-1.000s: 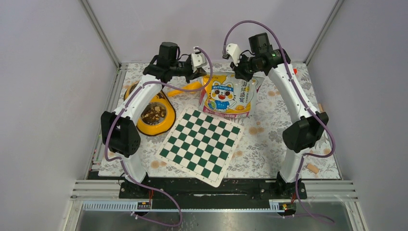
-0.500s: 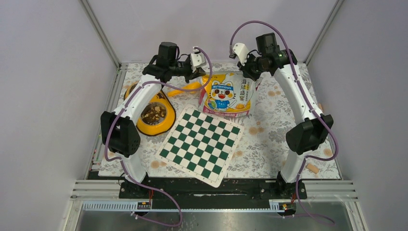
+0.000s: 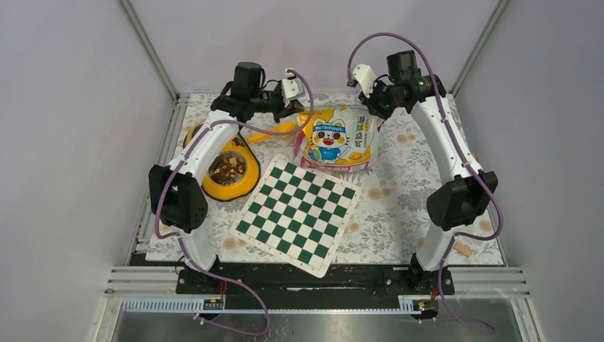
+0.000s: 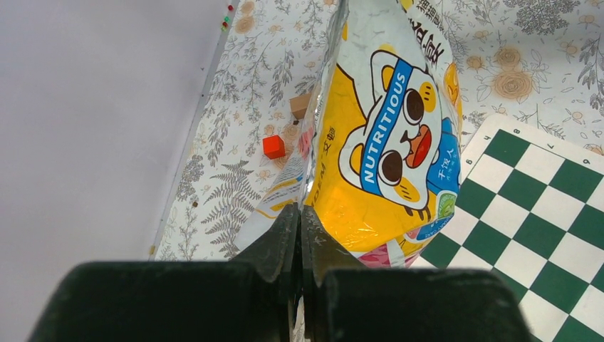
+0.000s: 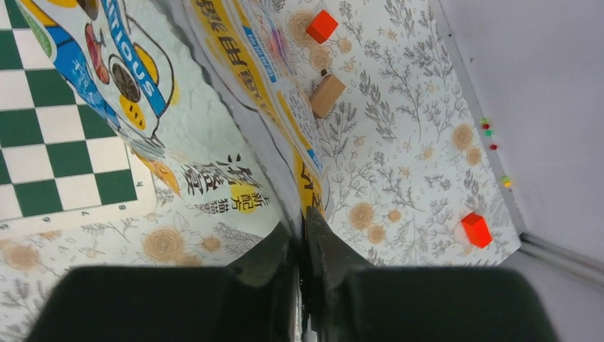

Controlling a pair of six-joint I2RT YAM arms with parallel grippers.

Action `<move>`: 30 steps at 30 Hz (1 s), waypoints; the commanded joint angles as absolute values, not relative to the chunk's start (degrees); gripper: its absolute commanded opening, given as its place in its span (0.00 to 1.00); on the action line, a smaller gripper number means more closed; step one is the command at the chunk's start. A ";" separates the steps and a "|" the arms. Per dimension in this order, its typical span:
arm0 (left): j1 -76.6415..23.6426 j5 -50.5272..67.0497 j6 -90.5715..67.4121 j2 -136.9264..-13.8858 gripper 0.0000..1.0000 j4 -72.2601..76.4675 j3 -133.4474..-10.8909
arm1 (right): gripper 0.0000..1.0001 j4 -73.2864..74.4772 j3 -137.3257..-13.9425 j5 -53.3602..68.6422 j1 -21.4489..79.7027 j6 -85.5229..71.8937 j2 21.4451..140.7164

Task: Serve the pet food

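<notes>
1. Both arms stretch to the far side of the table (image 3: 399,206), wrists turned inward over the food bag (image 3: 336,140).
2. A checkerboard (image 3: 299,214) lies just in front of the bag, and the pet food (image 3: 228,169) sits in the yellow bowl (image 3: 242,189) (left side).
3. The left pincer (image 4: 300,239) and right pincer (image 5: 302,239) are both clamped tight on the bag's top edge.

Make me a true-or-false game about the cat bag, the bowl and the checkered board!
1. The left end effector and the right end effector both pinch the pet food bag. True.
2. The yellow bowl is empty. False: the yellow bowl has kibble in it.
3. The chessboard is red and white. False: the chessboard is green and white.
4. A red cube lies on the flowered cloth. True.
</notes>
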State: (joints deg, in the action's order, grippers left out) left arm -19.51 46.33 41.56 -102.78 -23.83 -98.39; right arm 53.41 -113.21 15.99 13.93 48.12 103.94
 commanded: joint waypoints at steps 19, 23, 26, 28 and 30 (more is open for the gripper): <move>-17.14 49.15 39.85 -100.08 0.22 -22.38 -100.37 | 0.00 50.98 -110.64 8.07 10.10 47.79 98.65; -17.13 49.59 39.90 -101.45 0.35 -24.49 -100.86 | 0.05 49.15 -110.76 14.05 10.18 45.03 98.50; -17.09 49.71 39.86 -102.05 0.38 -24.87 -101.16 | 0.34 48.96 -112.04 19.82 10.55 42.52 99.31; -17.14 50.06 39.61 -102.48 0.38 -24.87 -101.54 | 0.45 48.40 -112.98 23.94 11.30 40.80 99.92; -17.23 51.38 38.94 -103.01 0.38 -24.88 -102.37 | 0.51 46.75 -113.49 26.64 12.51 39.43 100.62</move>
